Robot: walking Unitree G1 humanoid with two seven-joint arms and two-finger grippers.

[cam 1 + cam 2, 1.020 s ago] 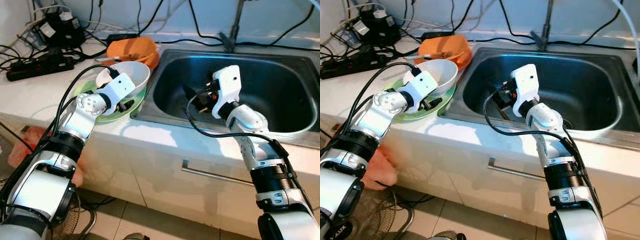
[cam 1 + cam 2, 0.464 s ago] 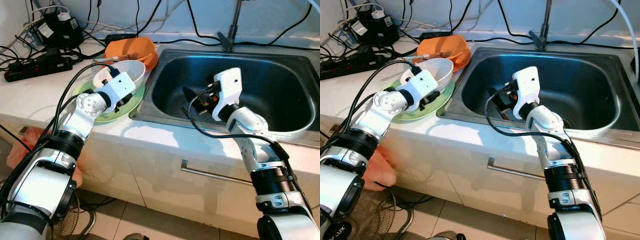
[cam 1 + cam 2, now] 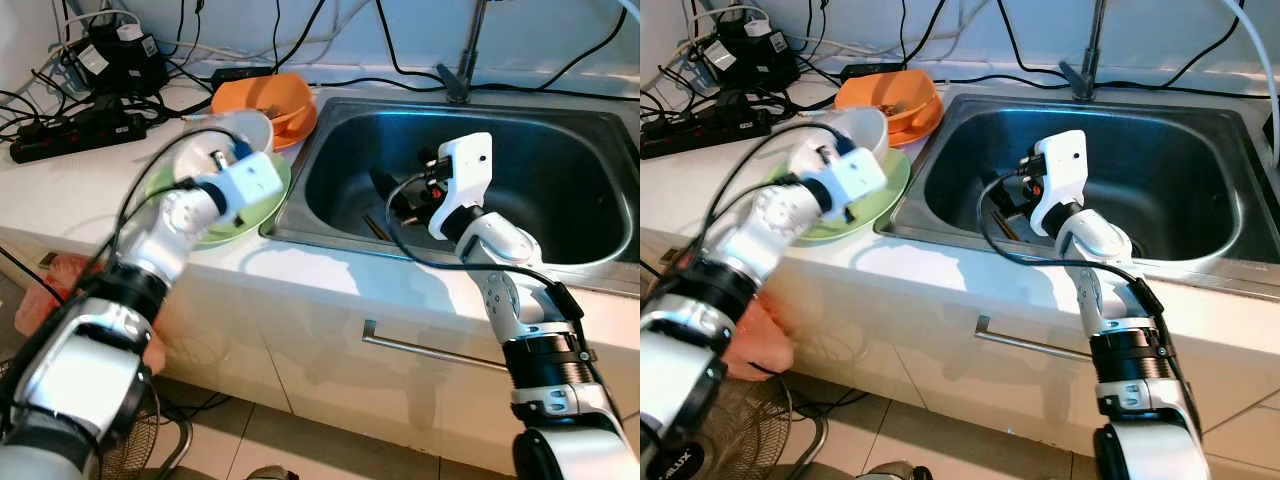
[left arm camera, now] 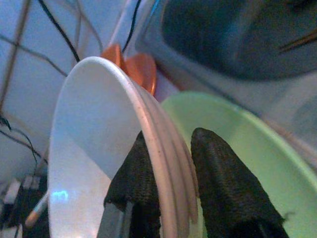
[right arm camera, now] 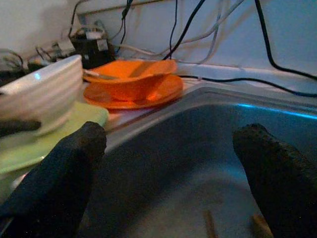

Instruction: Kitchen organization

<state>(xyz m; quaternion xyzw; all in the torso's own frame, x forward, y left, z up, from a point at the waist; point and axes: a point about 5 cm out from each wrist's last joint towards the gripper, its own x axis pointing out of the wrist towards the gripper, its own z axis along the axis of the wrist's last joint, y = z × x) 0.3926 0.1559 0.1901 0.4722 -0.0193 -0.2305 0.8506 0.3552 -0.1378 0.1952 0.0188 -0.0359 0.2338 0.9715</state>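
The left gripper is pinching the rim of the white ribbed bowl, one black finger inside the wall and the other outside, and it is holding the bowl nearly level. A second ago the bowl was sitting level on the green plate; now it is tilting slightly above that plate, mouth still facing up, and the left arm is blurring with motion. In my judgement the bowl is being lifted clear of the plate, so the stack on the counter is starting to come apart for sorting.

Just behind the plate, the orange bowl is resting on its orange plate near the sink's corner, with a utensil lying in it. Power strips and cables are crowding the back of the white counter.

The right gripper is hanging inside the steel sink with its fingers spread wide and nothing between them. It has shifted slightly farther along the basin than half a second ago. Chopsticks are lying on the sink floor just beneath it, likely its next pickup.
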